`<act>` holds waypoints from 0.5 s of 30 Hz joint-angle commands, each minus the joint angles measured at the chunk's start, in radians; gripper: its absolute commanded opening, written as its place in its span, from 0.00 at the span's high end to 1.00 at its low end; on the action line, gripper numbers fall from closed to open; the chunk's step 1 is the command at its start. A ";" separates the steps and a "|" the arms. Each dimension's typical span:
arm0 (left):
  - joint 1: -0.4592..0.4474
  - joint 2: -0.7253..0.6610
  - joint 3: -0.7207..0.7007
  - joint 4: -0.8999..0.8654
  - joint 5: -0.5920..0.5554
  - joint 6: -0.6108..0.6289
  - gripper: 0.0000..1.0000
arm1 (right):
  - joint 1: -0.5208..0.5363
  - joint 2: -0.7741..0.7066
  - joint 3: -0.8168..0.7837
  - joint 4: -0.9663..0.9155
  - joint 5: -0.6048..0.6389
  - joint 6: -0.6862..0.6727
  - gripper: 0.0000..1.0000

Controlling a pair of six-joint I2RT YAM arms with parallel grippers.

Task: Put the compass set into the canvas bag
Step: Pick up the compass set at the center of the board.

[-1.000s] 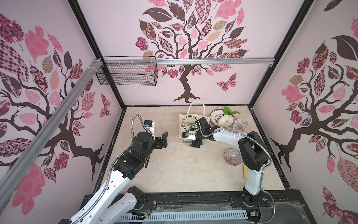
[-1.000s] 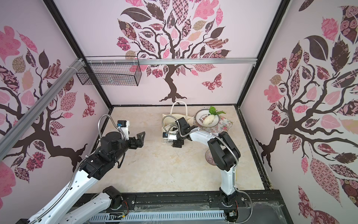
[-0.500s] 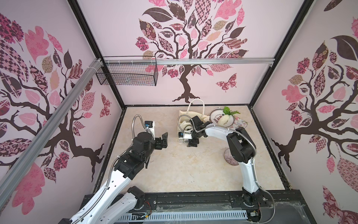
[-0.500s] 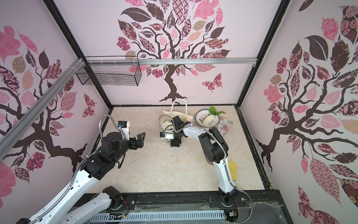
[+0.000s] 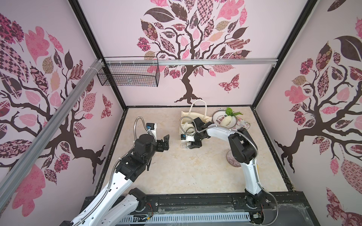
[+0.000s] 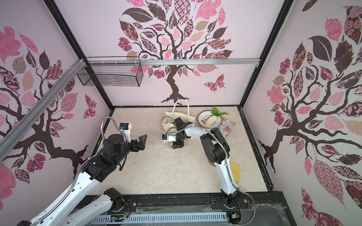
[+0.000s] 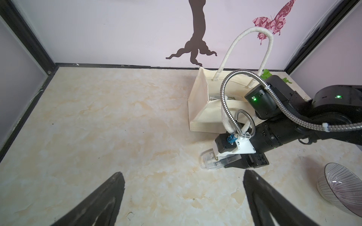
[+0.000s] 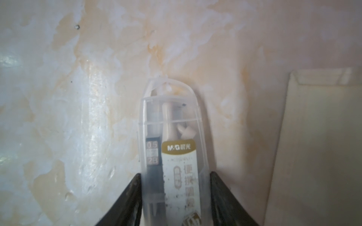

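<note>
On the table (image 5: 176,172), just beside the bag (image 5: 188,117), my right hand (image 8: 175,176) grips the compass set (image 8: 172,137). The right wrist view shows fingers (image 8: 127,199) pressed on both its long sides, a contact hidden under my wrist in both top views. My left hand (image 7: 183,173) hangs wide open, well apart.

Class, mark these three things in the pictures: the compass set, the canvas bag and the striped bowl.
compass set (image 8: 177,156): right wrist view, on the label of its clear case.
canvas bag (image 7: 198,92): left wrist view, on its upright side panel.
striped bowl (image 7: 342,187): left wrist view, on its striped surface.
</note>
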 commanded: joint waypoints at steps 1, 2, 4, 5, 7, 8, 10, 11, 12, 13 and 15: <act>0.004 -0.014 -0.028 0.015 -0.006 0.005 0.03 | 0.019 0.006 -0.060 -0.060 0.003 0.011 0.52; 0.004 -0.015 -0.029 0.017 -0.007 0.005 0.03 | 0.022 -0.005 -0.076 -0.047 0.002 0.017 0.55; 0.004 -0.015 -0.032 0.020 -0.008 0.005 0.03 | 0.026 -0.032 -0.107 -0.011 -0.009 0.026 0.58; 0.004 -0.015 -0.032 0.020 -0.008 0.006 0.03 | 0.027 -0.051 -0.127 0.010 -0.020 0.032 0.60; 0.005 -0.014 -0.032 0.020 -0.008 0.005 0.03 | 0.029 -0.088 -0.159 0.053 -0.041 0.043 0.60; 0.005 -0.014 -0.032 0.021 -0.009 0.004 0.03 | 0.031 -0.110 -0.176 0.076 -0.051 0.049 0.61; 0.005 -0.013 -0.034 0.021 -0.011 0.002 0.03 | 0.032 -0.150 -0.205 0.111 -0.075 0.054 0.62; 0.006 -0.014 -0.033 0.021 -0.013 0.003 0.03 | 0.032 -0.172 -0.219 0.131 -0.091 0.058 0.63; 0.005 -0.015 -0.032 0.020 -0.015 0.002 0.03 | 0.032 -0.191 -0.228 0.140 -0.109 0.062 0.63; 0.005 -0.015 -0.032 0.021 -0.018 0.002 0.03 | 0.036 -0.212 -0.234 0.147 -0.126 0.065 0.63; 0.006 -0.020 -0.031 0.020 -0.028 0.004 0.03 | 0.040 -0.249 -0.241 0.154 -0.158 0.077 0.63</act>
